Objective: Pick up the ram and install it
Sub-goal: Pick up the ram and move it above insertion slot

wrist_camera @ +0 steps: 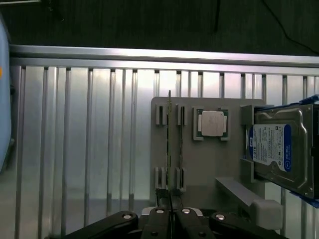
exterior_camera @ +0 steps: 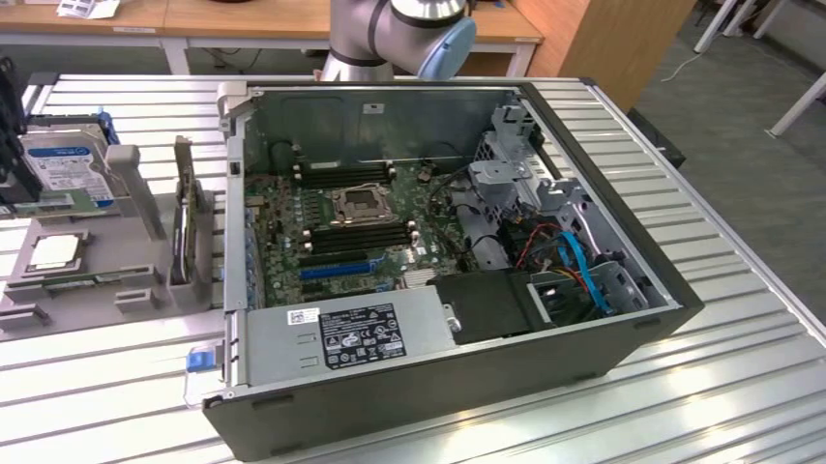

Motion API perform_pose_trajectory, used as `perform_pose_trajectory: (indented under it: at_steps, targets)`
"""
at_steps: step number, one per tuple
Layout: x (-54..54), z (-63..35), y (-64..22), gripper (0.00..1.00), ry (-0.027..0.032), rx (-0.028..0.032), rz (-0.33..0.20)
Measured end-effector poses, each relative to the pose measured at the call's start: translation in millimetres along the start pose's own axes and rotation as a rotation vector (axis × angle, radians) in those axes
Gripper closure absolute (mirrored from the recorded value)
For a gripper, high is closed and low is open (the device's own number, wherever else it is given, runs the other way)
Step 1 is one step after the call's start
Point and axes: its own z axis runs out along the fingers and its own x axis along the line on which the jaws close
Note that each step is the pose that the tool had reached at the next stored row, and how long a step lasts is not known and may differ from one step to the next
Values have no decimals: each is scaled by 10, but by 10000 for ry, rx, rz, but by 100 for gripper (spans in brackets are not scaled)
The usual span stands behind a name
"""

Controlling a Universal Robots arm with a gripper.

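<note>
The long, thin green circuit-board ram (wrist_camera: 169, 144) was on edge above the grey slotted holder (wrist_camera: 209, 169) on the ribbed metal surface (wrist_camera: 75, 149). The black pincer (wrist_camera: 170, 219) was nearly closed and holding the ram.

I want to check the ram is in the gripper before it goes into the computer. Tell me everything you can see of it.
The ram shows edge-on as a long, very thin dark stick, held upright. It is lifted clear of the slotted posts on the grey holder. The gripper is closed on it. Its chips and board colour are hidden at this angle.
</note>
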Motion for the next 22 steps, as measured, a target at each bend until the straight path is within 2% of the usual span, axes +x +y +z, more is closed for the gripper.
perform_pose_trajectory:
  at_steps: [22]
  targets:
    - [-10,-352,9,88,0,0,0]
